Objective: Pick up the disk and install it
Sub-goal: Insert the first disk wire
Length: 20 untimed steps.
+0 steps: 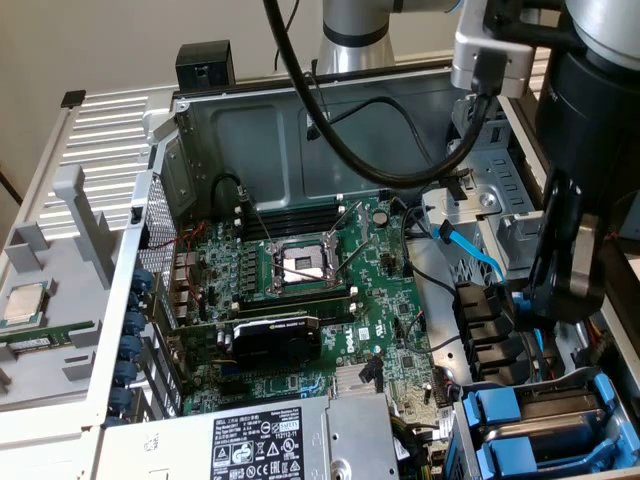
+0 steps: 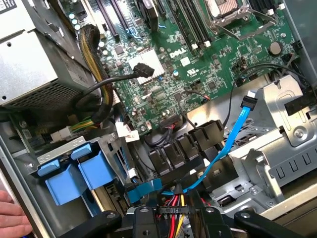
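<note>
One robot arm (image 1: 598,95) reaches into the open computer case (image 1: 250,140) on the exterior view's right. Its one gripper (image 1: 548,300) hangs beside the lower end of the single blue SATA cable (image 1: 470,250), close to a bundle of red, yellow and black wires (image 2: 174,218). Whether it is open or closed on anything I cannot tell. Where the disk is I cannot tell either: two blue plastic carriers (image 2: 99,168) stand side by side in the drive bay near the gripper, but whether either one frames the disk is unclear. The one green motherboard (image 1: 390,300) carries one open processor socket (image 1: 300,263) and one black graphics card (image 1: 275,337). One power supply (image 1: 270,445) sits at the case's near edge in the exterior view. Outside the case, on the exterior view's left, a grey tray (image 1: 70,260) holds one square processor chip (image 1: 22,303). One person's hand (image 2: 11,217) rests at the case's edge by the blue carriers.
</note>
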Each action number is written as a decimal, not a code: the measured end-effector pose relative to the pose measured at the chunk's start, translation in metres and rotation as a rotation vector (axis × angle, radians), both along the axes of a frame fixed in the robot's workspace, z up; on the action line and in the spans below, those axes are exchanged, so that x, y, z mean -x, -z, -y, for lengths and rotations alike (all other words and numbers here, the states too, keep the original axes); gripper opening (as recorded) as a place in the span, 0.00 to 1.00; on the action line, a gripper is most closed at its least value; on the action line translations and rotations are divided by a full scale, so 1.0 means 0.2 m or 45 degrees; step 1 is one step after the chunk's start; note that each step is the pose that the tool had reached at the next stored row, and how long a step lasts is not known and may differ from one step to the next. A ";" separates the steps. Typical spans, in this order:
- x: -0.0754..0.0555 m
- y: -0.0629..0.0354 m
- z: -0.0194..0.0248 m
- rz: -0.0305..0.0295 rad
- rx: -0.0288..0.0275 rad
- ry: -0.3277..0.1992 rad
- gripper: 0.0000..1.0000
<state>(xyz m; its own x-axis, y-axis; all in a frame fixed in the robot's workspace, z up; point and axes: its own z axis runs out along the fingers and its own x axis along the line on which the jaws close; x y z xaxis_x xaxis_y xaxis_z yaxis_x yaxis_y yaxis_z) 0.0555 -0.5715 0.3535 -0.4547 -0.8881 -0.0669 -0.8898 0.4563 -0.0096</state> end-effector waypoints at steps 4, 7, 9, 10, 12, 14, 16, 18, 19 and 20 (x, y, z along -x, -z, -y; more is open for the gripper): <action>0.00 -0.023 0.000 0.0001 0.0149 0.003 0.35; 0.01 -0.030 0.000 0.0019 0.0392 0.005 0.35; 0.01 -0.032 0.000 0.0058 0.0616 0.007 0.35; 0.01 -0.033 0.000 0.0086 0.0713 0.008 0.35; 0.01 -0.037 0.000 0.0140 0.0827 0.008 0.35; 0.01 -0.037 0.000 0.0170 0.0852 0.008 0.35; 0.01 -0.038 0.000 0.0186 0.0872 0.009 0.35; 0.01 -0.038 -0.001 0.0188 0.0878 0.009 0.35; 0.01 -0.038 0.000 0.0189 0.0878 0.009 0.35; 0.01 -0.038 0.000 0.0190 0.0878 0.009 0.35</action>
